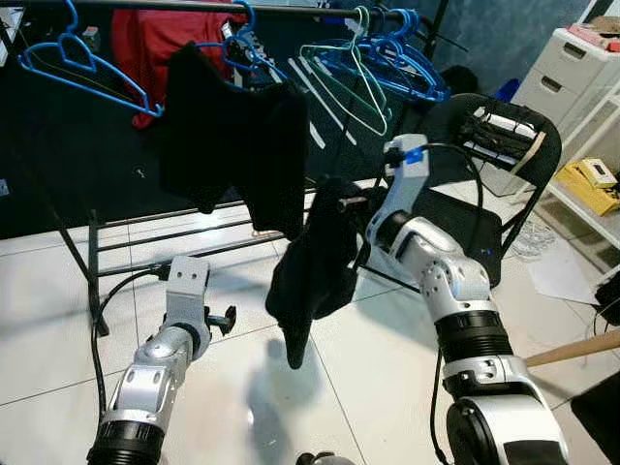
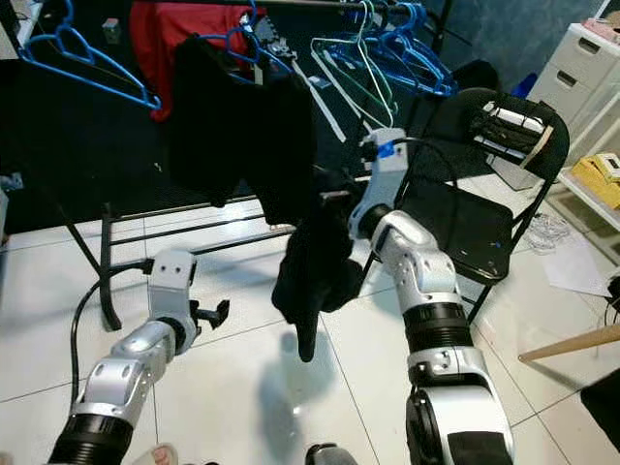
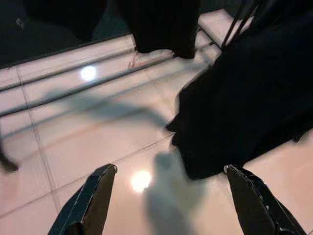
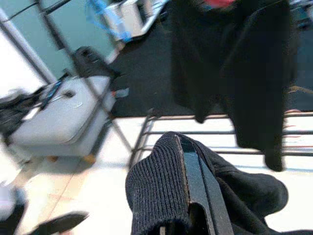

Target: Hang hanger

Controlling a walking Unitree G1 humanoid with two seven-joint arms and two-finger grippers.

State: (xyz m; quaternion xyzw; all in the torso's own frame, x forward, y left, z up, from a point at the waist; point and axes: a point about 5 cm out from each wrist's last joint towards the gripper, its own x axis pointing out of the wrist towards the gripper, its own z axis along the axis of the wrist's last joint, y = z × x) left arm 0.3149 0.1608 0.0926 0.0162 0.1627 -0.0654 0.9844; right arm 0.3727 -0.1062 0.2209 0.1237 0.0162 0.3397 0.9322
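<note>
My right gripper (image 1: 345, 203) is shut on a black knit garment (image 1: 315, 271) that hangs limp from it above the tiled floor, just in front of the clothes rack. In the right wrist view the shut fingers (image 4: 195, 188) are wrapped in the black knit; any hanger inside it is hidden. The rack's rail (image 1: 194, 6) carries a black garment (image 1: 242, 145) on a blue hanger, a red garment (image 1: 155, 44), a bare blue hanger (image 1: 87, 68), a green wire hanger (image 1: 344, 77) and several blue hangers (image 1: 407, 58). My left gripper (image 1: 225, 320) is open and low, left of the held garment.
A black folding chair (image 1: 484, 145) stands right behind my right arm. White drawers (image 1: 572, 68) stand at the far right. A wooden stick (image 1: 576, 349) juts in from the right. The rack's low bars (image 1: 145, 242) cross the floor. A grey padded stool stands by the rack.
</note>
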